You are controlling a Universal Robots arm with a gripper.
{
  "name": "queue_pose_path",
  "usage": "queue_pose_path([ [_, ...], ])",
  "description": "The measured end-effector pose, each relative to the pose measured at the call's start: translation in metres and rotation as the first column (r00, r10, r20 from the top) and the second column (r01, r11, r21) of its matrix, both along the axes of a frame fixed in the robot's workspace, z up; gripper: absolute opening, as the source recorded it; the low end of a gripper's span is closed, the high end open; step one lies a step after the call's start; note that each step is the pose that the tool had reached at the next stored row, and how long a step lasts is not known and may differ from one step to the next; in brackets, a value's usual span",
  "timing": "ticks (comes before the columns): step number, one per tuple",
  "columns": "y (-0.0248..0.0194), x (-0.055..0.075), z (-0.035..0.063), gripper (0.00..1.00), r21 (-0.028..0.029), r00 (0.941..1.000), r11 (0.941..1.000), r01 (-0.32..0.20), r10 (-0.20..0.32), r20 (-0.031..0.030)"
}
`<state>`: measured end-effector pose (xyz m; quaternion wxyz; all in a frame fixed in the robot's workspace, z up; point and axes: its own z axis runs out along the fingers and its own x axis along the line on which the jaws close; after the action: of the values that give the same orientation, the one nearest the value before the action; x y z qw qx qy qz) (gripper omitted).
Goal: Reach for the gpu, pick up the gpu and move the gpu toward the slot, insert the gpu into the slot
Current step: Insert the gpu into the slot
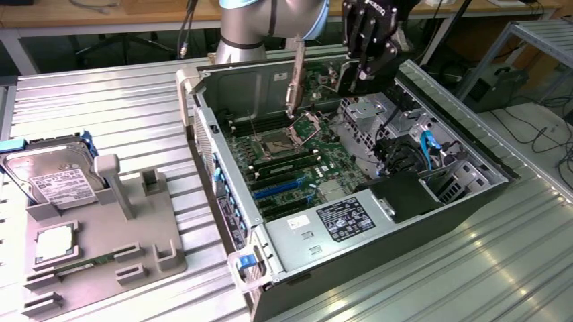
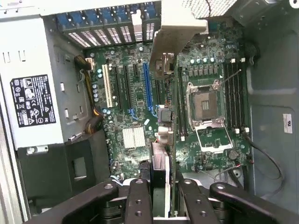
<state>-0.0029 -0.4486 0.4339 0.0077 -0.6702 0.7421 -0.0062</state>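
Observation:
My gripper [image 1: 361, 82] is shut on the gpu [image 2: 161, 175], a thin dark card seen edge-on between the black fingers [image 2: 140, 200]. The card hangs above the open computer case, clear of the green motherboard [image 1: 296, 168]. Its pale metal bracket [image 1: 294, 74] points down toward the case's rear wall, and in the wrist view the bracket [image 2: 175, 28] covers part of the board. The slot [image 2: 147, 88] is a long narrow blue strip on the motherboard, lying parallel to the card and a little to one side of it. In the exterior view the blue slot [image 1: 273, 188] lies at the board's near end.
The processor socket [image 2: 205, 105] and black memory slots [image 2: 233, 93] lie beside the card's line. A power supply [image 1: 345, 218] fills the case's near corner. Outside the case, a grey fixture [image 1: 107, 255] holds a hard drive [image 1: 54, 178] and a memory stick [image 1: 85, 265].

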Motion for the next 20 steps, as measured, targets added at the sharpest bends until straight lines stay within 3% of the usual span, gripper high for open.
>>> queue_pose_path([
  [1, -0.0001, 0.000, 0.0000, 0.28, 0.0000, 0.9983, 0.9983, -0.059, 0.059, 0.0000],
  [3, -0.0003, 0.000, -0.0022, 0.28, 0.0011, 0.9919, 0.9919, -0.127, 0.127, 0.0002],
  [4, -0.0040, 0.000, -0.0155, 0.28, 0.0141, 0.9911, 0.9918, -0.127, 0.127, -0.0382],
  [5, -0.0059, 0.000, -0.0190, 0.28, 0.0190, 0.9907, 0.9917, -0.127, 0.128, -0.0462],
  [20, -0.0062, 0.000, -0.0268, 0.28, 0.0196, 0.9906, 0.9916, -0.128, 0.128, -0.0479],
])
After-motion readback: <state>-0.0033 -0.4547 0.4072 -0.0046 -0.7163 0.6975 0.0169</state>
